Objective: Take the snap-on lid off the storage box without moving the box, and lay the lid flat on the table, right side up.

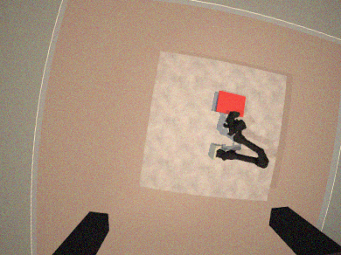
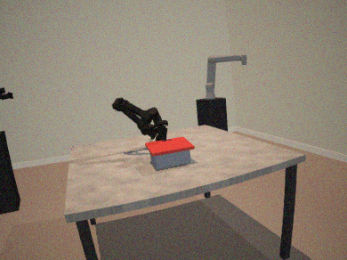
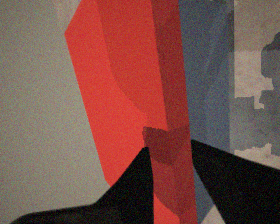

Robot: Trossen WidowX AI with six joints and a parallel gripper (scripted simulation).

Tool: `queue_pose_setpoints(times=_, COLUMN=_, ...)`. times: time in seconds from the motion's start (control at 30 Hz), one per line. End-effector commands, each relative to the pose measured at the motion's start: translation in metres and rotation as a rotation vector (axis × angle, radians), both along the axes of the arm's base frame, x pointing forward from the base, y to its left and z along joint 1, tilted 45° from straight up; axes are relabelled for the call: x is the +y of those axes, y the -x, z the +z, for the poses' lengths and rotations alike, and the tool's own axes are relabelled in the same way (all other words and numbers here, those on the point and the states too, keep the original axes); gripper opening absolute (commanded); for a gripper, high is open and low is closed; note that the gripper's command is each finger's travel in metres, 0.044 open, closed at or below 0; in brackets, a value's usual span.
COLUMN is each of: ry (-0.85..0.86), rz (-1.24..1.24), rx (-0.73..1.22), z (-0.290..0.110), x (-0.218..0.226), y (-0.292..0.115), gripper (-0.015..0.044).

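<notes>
The red lid [image 1: 232,101] [image 2: 169,146] [image 3: 107,100] sits on the grey-blue storage box [image 1: 215,100] [image 2: 171,160] [image 3: 207,75] near the middle of the table [image 1: 184,135] [image 2: 111,178]. My gripper [image 1: 232,114] [image 2: 159,137] [image 3: 168,149] is shut on the lid's edge on the side facing the arm. In the wrist view the two dark fingers pinch that edge, and the lid's darker side face shows next to the box wall. The lid still sits flat on the box. The box stands upright on the table.
A black pedestal [image 2: 212,112] with a grey bent post stands behind the table at the back right. A dark stand [image 2: 6,174] is at the left edge. Two black blocks [image 1: 85,236] [image 1: 299,233] lie on the floor in the overhead view.
</notes>
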State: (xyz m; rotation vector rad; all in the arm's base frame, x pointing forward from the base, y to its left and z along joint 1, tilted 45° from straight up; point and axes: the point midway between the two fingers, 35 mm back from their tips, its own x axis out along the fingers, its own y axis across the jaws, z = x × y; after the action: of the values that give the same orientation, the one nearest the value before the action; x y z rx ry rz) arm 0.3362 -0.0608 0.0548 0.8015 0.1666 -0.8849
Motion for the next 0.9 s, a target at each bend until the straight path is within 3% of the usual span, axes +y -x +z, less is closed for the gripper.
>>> queue_pose_setpoints(times=0.0, ry=0.001, rz=0.002, rx=0.003, z=-0.001, x=0.0, y=-0.001, gripper=0.0)
queue_pose_setpoints(times=0.87, ry=-0.001, rz=0.004, rx=0.003, z=0.012, x=0.011, y=-0.005, gripper=0.0)
